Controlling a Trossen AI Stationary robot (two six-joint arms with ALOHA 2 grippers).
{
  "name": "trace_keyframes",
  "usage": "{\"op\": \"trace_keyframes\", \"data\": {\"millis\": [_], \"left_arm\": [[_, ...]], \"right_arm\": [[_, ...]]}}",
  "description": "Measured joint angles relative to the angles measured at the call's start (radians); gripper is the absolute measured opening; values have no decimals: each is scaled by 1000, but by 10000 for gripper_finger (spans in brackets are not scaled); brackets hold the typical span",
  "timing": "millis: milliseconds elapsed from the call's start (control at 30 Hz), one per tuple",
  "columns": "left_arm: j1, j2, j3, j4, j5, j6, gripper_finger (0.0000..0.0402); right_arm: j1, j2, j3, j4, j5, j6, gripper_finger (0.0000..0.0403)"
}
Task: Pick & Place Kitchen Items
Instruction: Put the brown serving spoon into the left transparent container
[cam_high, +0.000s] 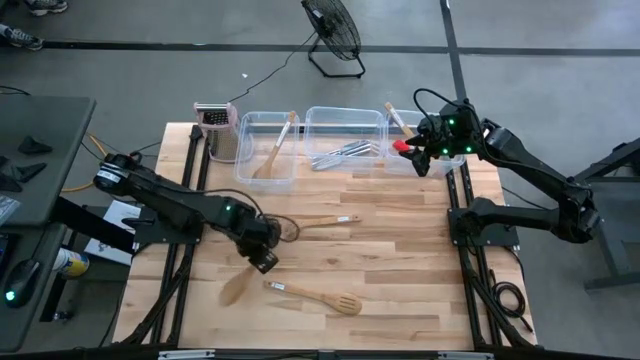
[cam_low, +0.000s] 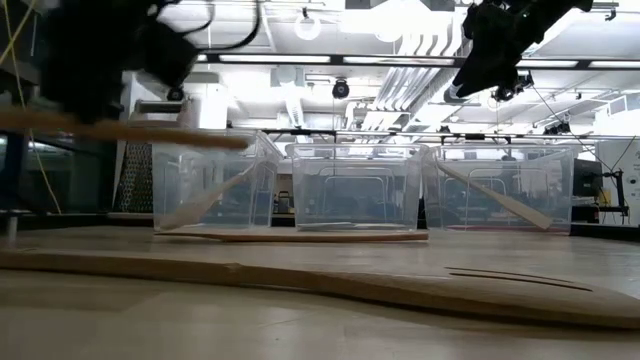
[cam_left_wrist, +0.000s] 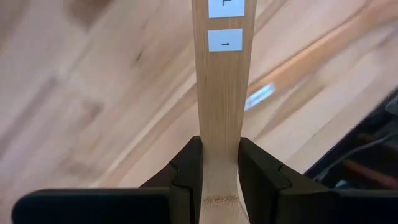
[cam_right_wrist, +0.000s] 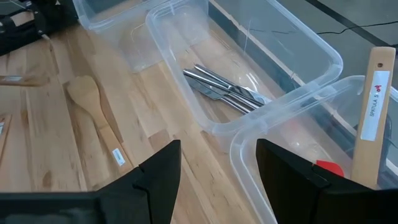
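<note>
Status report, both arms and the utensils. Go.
Left gripper shut on wooden spoon, lifted over table centre. Right gripper open above right tub, empty. Slotted spatula on table. Nothing in the way.

White sticker "1" on wooden utensil handle (cam_left_wrist: 222, 93); "SPATULA" on spatula handle label (cam_right_wrist: 375, 106).

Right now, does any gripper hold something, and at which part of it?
The left gripper holds a wooden utensil partway along its flat handle, clamped between both fingers. The right gripper is open over the tubs and holds nothing.
</note>
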Motion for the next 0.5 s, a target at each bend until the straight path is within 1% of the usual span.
{"op": "trace_keyframes", "data": {"millis": [133,500], "left_arm": [[59,0,88,1,-50,78,74],[236,-1,338,-56,-246,291,74]], "right_arm": [[0,0,0,0,0,0,200],[0,0,0,0,0,0,200]]}}
